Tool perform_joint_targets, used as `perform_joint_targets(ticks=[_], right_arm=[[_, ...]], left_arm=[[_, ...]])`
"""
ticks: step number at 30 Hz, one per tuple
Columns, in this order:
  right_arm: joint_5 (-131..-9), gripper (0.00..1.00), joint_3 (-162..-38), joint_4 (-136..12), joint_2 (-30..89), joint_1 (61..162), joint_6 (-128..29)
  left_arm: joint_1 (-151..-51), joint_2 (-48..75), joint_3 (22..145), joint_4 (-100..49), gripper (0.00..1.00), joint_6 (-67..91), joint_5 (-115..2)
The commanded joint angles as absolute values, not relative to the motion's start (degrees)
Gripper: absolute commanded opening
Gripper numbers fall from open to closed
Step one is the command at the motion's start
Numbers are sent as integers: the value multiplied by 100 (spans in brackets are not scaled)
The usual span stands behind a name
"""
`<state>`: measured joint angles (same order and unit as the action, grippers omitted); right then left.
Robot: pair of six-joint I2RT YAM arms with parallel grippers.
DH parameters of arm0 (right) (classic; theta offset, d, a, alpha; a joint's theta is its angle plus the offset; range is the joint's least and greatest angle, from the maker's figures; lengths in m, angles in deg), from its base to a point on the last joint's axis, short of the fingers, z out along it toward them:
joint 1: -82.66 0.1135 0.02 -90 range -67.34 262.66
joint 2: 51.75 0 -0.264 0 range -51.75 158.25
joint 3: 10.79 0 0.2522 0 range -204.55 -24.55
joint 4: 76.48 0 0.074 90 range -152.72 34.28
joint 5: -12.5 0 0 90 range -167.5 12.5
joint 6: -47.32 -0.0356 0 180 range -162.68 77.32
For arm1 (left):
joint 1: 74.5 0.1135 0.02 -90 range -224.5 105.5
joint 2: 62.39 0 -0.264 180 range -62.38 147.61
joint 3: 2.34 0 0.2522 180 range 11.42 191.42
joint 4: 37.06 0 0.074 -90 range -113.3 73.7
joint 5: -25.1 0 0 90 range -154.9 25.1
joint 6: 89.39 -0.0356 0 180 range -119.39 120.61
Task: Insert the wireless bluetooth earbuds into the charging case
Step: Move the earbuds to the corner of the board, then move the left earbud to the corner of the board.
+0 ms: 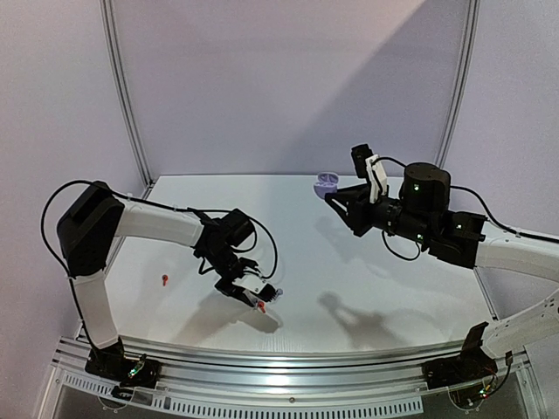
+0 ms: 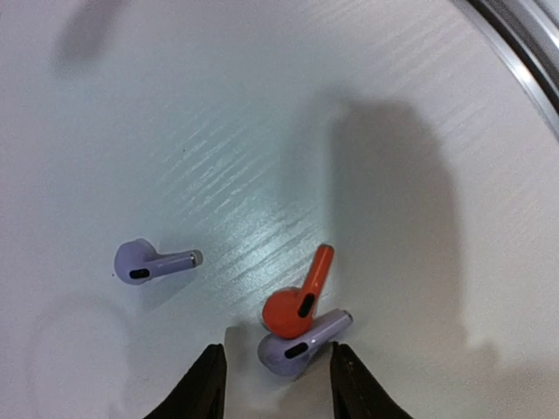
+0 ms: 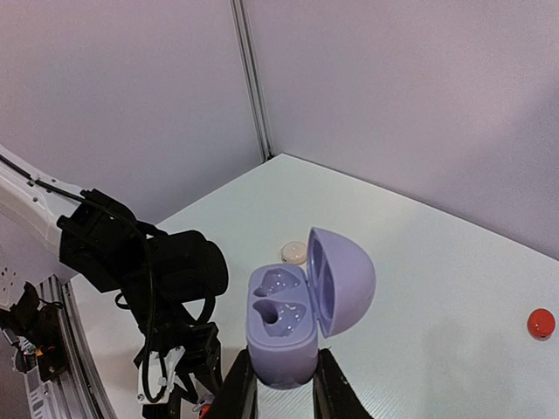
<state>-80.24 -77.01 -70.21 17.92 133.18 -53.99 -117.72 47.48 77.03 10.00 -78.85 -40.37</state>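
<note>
In the left wrist view my left gripper [image 2: 275, 384] stands open low over the table. One pale lavender earbud [image 2: 301, 346] lies between its fingers without touching them. A red-orange earbud [image 2: 300, 303] rests against that bud's far side. A second lavender earbud [image 2: 148, 262] lies apart to the left. Another red-orange earbud [image 1: 164, 278] sits alone at the left of the table. My right gripper [image 3: 281, 384] is shut on the lavender charging case [image 3: 281, 330], held in the air with its lid [image 3: 342, 281] open and both sockets empty.
A small cream round case [image 3: 294, 253] lies on the table beyond the held case. A red round case [image 3: 541, 323] sits far right in the right wrist view. The table's metal front edge [image 2: 524, 52] runs close to the left gripper. Purple walls enclose the back.
</note>
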Motion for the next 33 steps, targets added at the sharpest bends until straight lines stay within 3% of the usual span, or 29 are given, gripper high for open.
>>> perform_joint_targets(ticks=[1,11,20,25,33], right_arm=[[-8002,8,-7759,-7023,1815,13263,-5367],[-7825,8,-8097,-7195,2160,13266,-5395],[-7455,8,-8630,-7098,2667,13264,-5265],[-7354,8,-8798,-7097,2858,13266,-5283],[-7427,8,-8853,-6899,2846,13262,-5286]], left_arm=[[-11737,4515,7565,1279,44,-7820,-4351],[-10623,3140,7660,2529,48,-7512,-4324],[-8107,2194,6762,2901,42,-8151,-5085],[-7277,2374,6430,2483,40,-8313,-5405],[-7248,3033,6212,2069,33,-8156,-5488]])
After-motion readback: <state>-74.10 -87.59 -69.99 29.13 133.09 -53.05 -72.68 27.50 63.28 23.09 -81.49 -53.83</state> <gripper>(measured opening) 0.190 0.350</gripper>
